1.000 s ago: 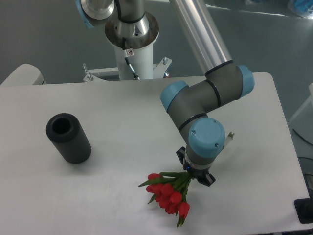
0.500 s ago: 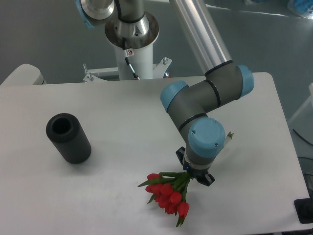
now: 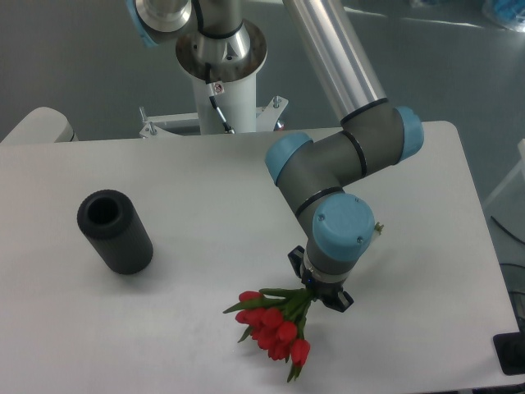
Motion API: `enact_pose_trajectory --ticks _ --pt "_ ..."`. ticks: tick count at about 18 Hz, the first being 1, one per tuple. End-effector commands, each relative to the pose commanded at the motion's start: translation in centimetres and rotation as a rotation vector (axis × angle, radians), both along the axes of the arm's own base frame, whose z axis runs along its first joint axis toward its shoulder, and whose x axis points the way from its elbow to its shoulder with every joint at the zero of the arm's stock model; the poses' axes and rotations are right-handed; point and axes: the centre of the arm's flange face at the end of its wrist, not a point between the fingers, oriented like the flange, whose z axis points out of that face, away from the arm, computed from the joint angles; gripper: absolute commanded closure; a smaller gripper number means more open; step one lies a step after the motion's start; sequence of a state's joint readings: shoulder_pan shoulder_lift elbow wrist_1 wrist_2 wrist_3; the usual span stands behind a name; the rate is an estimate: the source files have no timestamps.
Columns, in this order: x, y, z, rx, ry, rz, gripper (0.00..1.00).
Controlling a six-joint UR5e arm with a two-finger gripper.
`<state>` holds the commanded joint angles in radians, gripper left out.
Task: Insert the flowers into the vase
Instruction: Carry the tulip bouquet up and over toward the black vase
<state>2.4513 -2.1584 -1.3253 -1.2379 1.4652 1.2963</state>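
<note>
The flowers [image 3: 271, 325], a small bunch of red tulip buds with green stems and leaves, sit low at the front middle of the table, buds pointing to the front left. Their stems run up under my gripper [image 3: 317, 293], which is shut on them; the blue wrist cap above hides most of the fingers. The vase [image 3: 115, 231] is a matte black thick-walled cylinder at the left of the table, well apart from the bunch, with its round hole [image 3: 102, 211] showing at the top.
The arm's white base column [image 3: 220, 78] stands at the table's back edge. The grey elbow link [image 3: 344, 160] hangs over the right half of the white table [image 3: 197, 176]. The table's front edge lies just below the buds.
The wrist and gripper have shifted a little to the left, and the bunch of flowers has moved left with them. The vase has stayed where it was.
</note>
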Motion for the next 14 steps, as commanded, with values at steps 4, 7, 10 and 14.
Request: enact_pose_trajectory --ticks 4,7,10,14 --pt "2.3 1.1 1.9 0.079 -0.045 0.021 0.97" --pt "3.7 1.9 3.7 0.171 -0.113 0.068 0.97" --pt "4.8 2.4 6.0 0.271 -0.183 0.099 0.97" --pt "6.9 3.3 8.8 0.387 -0.277 0.109 0.99"
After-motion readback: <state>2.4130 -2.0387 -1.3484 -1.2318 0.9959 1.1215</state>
